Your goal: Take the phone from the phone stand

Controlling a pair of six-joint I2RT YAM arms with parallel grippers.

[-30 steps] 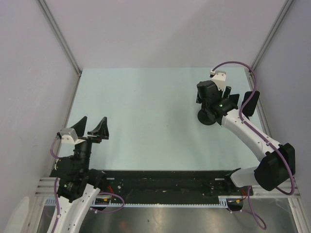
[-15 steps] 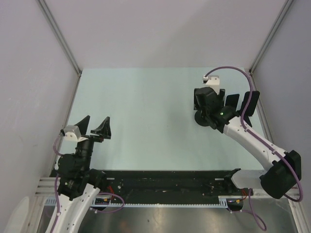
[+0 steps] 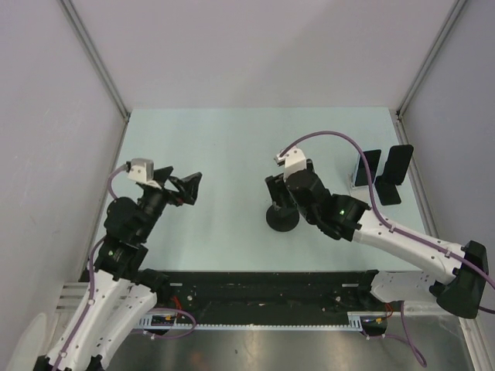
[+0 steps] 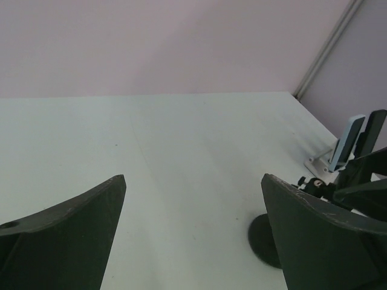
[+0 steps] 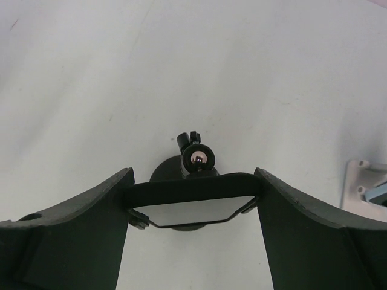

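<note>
The phone (image 5: 190, 204) is clamped between the two fingers of the right gripper (image 5: 192, 176), near the middle of the desk (image 3: 232, 139). In the right wrist view it is a dark, flat slab with its short side running straight across from one finger to the other. Each long edge presses against a finger's inner face. Its glossy face is turned up toward the camera and reflects a pale sheen. From above, the right gripper (image 3: 282, 202) hides the phone entirely.

The phone stand (image 3: 284, 219) sits on the desk right under that gripper, with its round black base flat on the surface. In the right wrist view its small ball head (image 5: 198, 159) rises just behind the phone's far short edge. Whether the phone is still clipped to the stand or already free of it, I cannot tell.

The left gripper (image 3: 176, 185) hangs over the left part of the desk, well apart from the stand. Its fingers are spread wide with nothing between them, and it points across toward the right side.

At the desk's right edge, a pale blue slab (image 3: 363, 166) and a black slab (image 3: 398, 164) stand upright just beside each other.
</note>
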